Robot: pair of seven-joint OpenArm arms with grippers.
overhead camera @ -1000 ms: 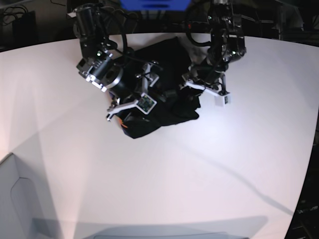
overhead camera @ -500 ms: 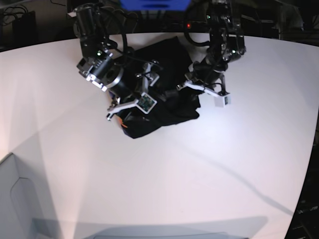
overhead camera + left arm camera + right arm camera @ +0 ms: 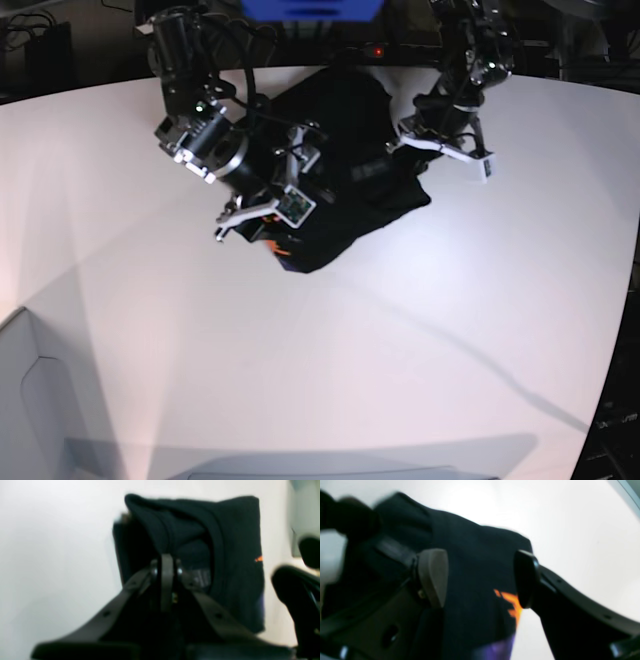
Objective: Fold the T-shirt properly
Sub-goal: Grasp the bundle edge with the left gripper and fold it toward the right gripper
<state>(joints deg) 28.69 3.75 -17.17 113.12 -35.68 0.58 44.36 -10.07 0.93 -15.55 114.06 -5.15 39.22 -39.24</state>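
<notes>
The black T-shirt (image 3: 335, 235) lies bunched at the far middle of the white table (image 3: 400, 350). My left gripper (image 3: 167, 562) is shut on a fold of the T-shirt (image 3: 230, 542) and holds it lifted; in the base view it (image 3: 388, 168) is at the cloth's right edge. My right gripper (image 3: 480, 577) is open, with its fingers (image 3: 432, 576) straddling the T-shirt (image 3: 470, 555) just above the orange splash (image 3: 511, 602) and purple print (image 3: 495, 650). In the base view it (image 3: 272, 232) is over the cloth's left edge.
The table's far edge runs just behind the arms, with dark equipment and a blue object (image 3: 310, 8) beyond. A pale grey box (image 3: 30, 400) stands at the near left corner. The right arm (image 3: 300, 592) shows at the right of the left wrist view.
My left gripper has moved right and away, dragging the T-shirt's right side with it. The cloth has shifted right and spread. The right gripper stays in place.
</notes>
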